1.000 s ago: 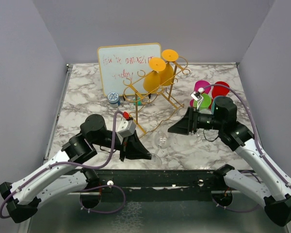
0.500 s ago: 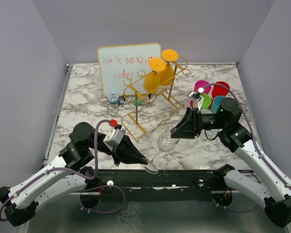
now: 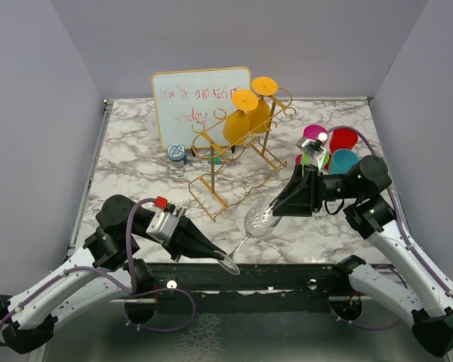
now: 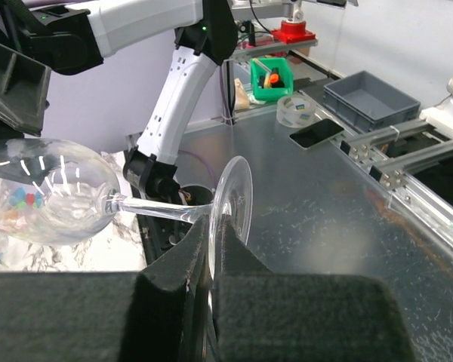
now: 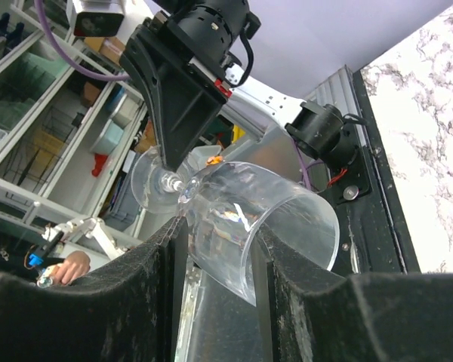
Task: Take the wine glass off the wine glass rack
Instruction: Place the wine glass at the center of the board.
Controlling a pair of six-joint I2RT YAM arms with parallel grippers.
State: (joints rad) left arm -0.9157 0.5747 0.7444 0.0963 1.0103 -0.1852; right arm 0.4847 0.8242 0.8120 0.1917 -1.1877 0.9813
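Observation:
A clear wine glass (image 3: 258, 219) hangs tilted above the table's front edge, held between both arms. My left gripper (image 3: 216, 253) is shut on its round foot (image 4: 239, 197), with the stem running left to the bowl (image 4: 54, 194). My right gripper (image 3: 275, 208) is closing on the bowl (image 5: 275, 226), one pad on each side; the same view shows the left gripper (image 5: 171, 160) behind the foot. The gold wire wine glass rack (image 3: 238, 167) stands further back at the table's middle, apart from the clear glass.
Two yellow glasses (image 3: 243, 119) hang upside down on the rack. A small whiteboard (image 3: 200, 102) leans behind it, with a little blue round object (image 3: 177, 153) at its foot. Several coloured cups (image 3: 338, 148) sit behind the right arm. Grey walls enclose three sides.
The left arm drew back toward the near edge, bringing the glass by its foot. The right gripper came onto the bowl and its jaws narrowed around it.

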